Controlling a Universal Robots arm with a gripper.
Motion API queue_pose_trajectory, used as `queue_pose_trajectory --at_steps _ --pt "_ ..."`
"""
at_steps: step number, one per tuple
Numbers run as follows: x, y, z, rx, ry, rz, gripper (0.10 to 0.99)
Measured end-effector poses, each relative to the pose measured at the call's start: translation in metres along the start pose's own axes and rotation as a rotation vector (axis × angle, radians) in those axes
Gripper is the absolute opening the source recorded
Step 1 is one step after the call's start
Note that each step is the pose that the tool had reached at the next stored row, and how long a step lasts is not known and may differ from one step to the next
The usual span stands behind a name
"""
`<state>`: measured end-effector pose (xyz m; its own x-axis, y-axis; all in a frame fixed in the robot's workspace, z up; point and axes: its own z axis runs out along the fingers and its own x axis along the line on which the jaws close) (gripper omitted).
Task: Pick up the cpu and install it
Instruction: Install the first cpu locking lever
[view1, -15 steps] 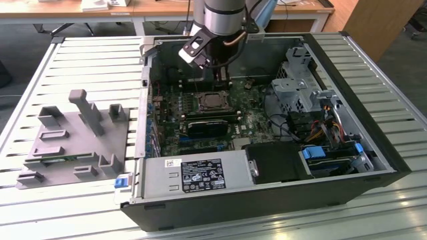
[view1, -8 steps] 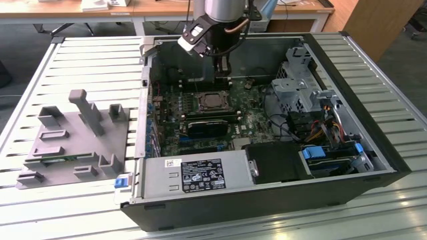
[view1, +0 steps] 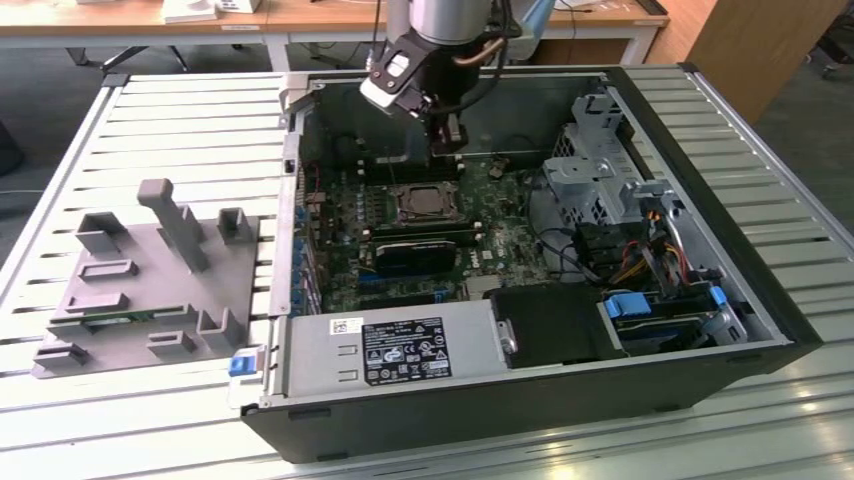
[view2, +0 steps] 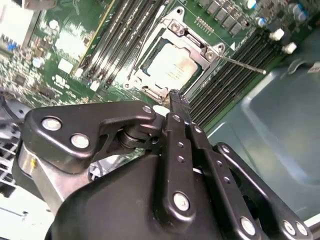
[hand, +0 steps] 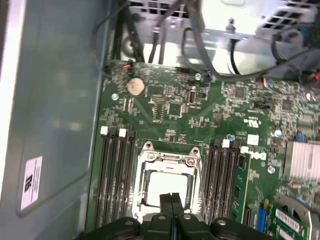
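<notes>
The black tool (hand: 171, 200) — fingers pressed together, holding nothing — hangs above the square silver-grey cpu (hand: 165, 186), seated in its metal-framed socket (hand: 169, 161).

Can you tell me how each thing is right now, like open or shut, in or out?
cpu: sitting in its socket on the motherboard.
socket frame: around the cpu.
gripper: shut, holding nothing, above the cpu.
computer case: open, lying on its side.
grey fixture: on the table, beside the case.
</notes>
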<state>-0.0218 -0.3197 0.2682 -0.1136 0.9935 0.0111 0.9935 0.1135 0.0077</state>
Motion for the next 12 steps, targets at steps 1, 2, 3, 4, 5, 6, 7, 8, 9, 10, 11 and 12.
queue_pose_trajectory --at_steps 1,2,3,4,5,6,7,8,9,10,11,12 --pt "0.0 0.0 0.0001 0.0 0.0001 -0.018 0.106" --pt "0.0 0.0 0.0003 0.0 0.0003 -0.036 0.106" --pt "0.0 0.0 0.0004 0.001 0.0004 -0.054 0.106" --pt "0.0 0.0 0.0005 0.001 0.0005 -0.072 0.106" --pt "0.0 0.0 0.0007 0.001 0.0007 -0.091 0.106" --pt "0.0 0.0 0.0008 0.001 0.0008 -0.109 0.106" --pt "0.0 0.0 0.0009 0.001 0.001 -0.126 0.106" --pt "0.0 0.0 0.001 0.002 0.0011 -0.146 0.106" --pt "0.0 0.0 0.001 0.002 0.0012 -0.163 0.106" --pt "0.0 0.0 0.001 0.002 0.0012 -0.181 0.106" --pt "0.0 0.0 0.0011 0.002 0.0014 -0.197 0.106" --pt "0.0 0.0 0.0011 0.002 0.0014 -0.215 0.106"
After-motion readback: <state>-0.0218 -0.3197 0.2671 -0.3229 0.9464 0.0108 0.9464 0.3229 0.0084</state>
